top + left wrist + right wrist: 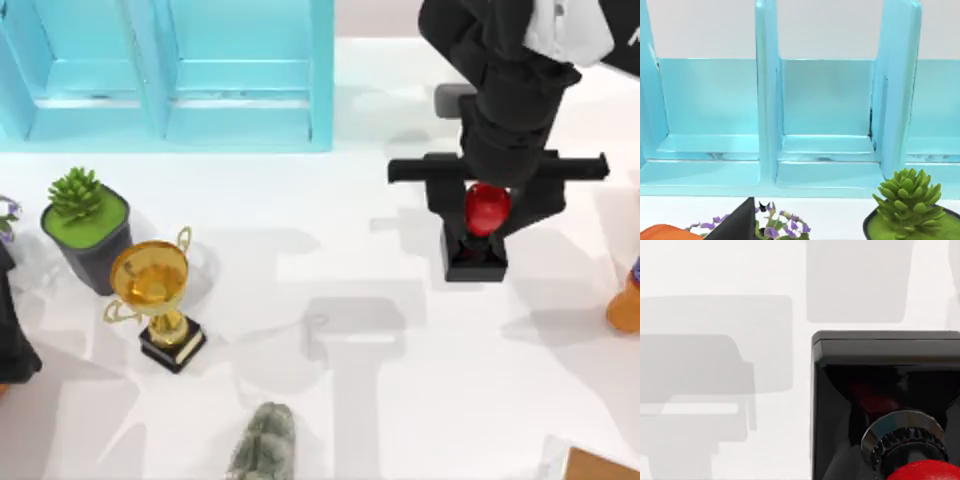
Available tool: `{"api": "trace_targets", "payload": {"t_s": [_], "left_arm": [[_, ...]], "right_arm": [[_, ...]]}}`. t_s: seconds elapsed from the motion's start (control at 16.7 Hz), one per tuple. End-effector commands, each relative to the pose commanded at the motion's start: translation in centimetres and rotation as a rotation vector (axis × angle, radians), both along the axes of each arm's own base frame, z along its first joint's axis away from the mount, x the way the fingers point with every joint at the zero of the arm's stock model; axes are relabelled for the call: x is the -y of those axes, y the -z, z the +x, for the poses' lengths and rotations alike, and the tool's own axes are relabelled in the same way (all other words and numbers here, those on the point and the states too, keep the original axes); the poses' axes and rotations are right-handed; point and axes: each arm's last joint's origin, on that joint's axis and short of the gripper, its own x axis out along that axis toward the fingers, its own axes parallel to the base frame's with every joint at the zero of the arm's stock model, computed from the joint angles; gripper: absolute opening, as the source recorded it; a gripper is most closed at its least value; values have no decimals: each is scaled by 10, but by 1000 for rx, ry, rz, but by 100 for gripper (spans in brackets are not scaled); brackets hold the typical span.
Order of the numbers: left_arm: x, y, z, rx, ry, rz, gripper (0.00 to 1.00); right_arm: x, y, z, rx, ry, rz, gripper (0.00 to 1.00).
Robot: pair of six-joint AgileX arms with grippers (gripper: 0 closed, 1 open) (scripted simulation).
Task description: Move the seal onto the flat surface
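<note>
The seal (486, 210) has a glossy red ball knob on a black square base. It hangs under my right gripper (487, 200) at the right of the table, toward the back. The black fingers close on the knob from both sides. In the right wrist view the seal (885, 390) is close up, base outward, with the red knob and its metal collar nearest the camera. The flat surface (400, 400), the white tabletop, lies below it, and the gripper's shadow falls to the left. My left arm (10, 330) is parked at the left edge.
A light-blue shelf unit (170, 70) lines the back left. A potted succulent (85, 225), a gold trophy (158, 300) and a grey mottled lump (265, 445) stand left and front. An orange object (628, 295) sits at the right edge and a brown board (600, 467) at the front right corner.
</note>
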Motion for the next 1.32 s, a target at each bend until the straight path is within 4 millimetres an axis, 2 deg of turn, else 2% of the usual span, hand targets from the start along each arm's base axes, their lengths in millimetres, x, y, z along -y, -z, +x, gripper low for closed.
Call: {"api": "trace_targets", "payload": {"t_s": [0.18, 0.48, 0.84, 1.08, 1.32], "left_arm": [[0, 0, 0, 0, 0, 0, 100], [0, 0, 0, 0, 0, 0, 100], [0, 0, 0, 0, 0, 0, 100], [0, 0, 0, 0, 0, 0, 100], [0, 0, 0, 0, 0, 0, 100]], "right_arm": [[-11, 16, 5, -7, 9, 2, 0], [-9, 18, 5, -12, 15, 0, 0], [-12, 59, 5, -5, 9, 3, 0], [-12, 61, 5, -7, 9, 2, 0], [-12, 61, 5, -7, 9, 2, 30]]}}
